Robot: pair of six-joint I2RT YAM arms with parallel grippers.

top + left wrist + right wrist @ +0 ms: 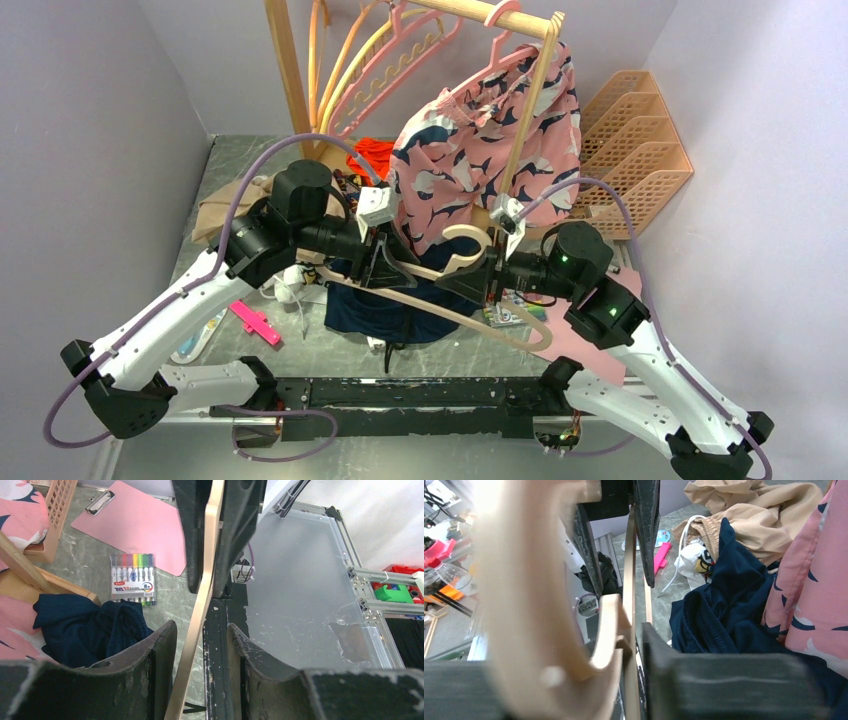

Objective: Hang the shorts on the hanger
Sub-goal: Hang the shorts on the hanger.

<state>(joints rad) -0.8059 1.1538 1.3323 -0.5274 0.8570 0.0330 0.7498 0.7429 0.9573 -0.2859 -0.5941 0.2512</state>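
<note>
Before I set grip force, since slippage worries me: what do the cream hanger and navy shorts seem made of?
Hanger: probably smooth wood, possibly plastic; rigid, pale cream, satin surface, no grain visible. Shorts: soft knit or woven fabric, matte; they slump in folds, with a ribbed elastic waistband.

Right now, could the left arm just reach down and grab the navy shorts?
Probably not straight away. The left end effector has the bar of the hanger running between its fingers, and would need to clear it first. The shorts lie uncovered just below.
</note>
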